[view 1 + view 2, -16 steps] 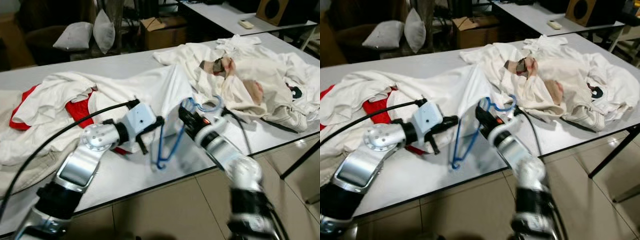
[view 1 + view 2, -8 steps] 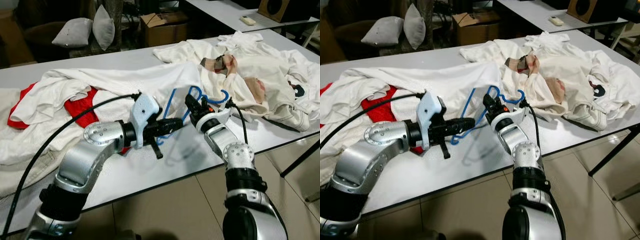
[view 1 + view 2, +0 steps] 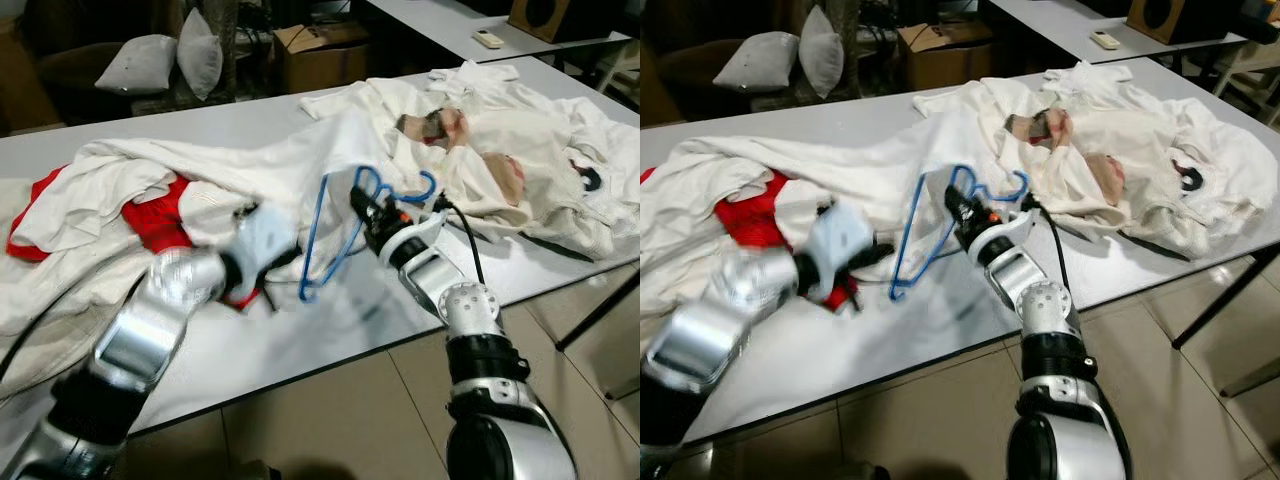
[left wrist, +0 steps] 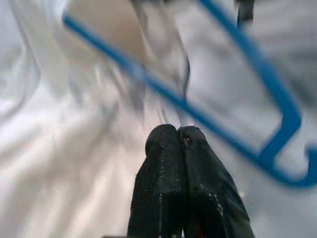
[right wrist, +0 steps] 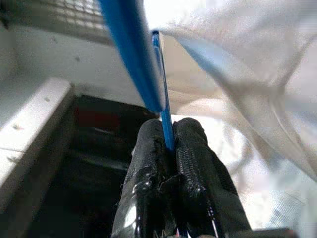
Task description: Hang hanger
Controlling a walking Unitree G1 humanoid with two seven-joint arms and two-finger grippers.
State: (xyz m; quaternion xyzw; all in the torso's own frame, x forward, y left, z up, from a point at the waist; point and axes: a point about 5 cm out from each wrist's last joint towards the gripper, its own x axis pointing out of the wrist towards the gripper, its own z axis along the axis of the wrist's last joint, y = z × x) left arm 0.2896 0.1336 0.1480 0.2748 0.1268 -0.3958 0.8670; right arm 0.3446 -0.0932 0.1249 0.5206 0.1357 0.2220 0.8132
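Note:
A blue plastic hanger (image 3: 325, 235) is held above the white table (image 3: 330, 325), its hook toward the clothes pile. My right gripper (image 3: 358, 200) is shut on the hanger's thin bar (image 5: 131, 44), as the right wrist view shows between the pads. The edge of a white shirt (image 3: 290, 165) drapes over the hanger's upper arm. My left gripper (image 3: 283, 262) is blurred, low over the table just left of the hanger. In the left wrist view its fingers (image 4: 163, 163) are pressed together with nothing between them, and the hanger (image 4: 223, 131) lies just beyond their tips.
A red garment (image 3: 160, 215) lies among white clothes on the table's left. A heap of white clothes (image 3: 520, 150) covers the right end. Behind the table are grey pillows (image 3: 150, 65), a cardboard box (image 3: 320, 45) and a second table (image 3: 450, 25).
My left arm has drawn back to the left, away from the hanger, and is blurred with motion. The right gripper keeps the hanger, which now hangs steeper.

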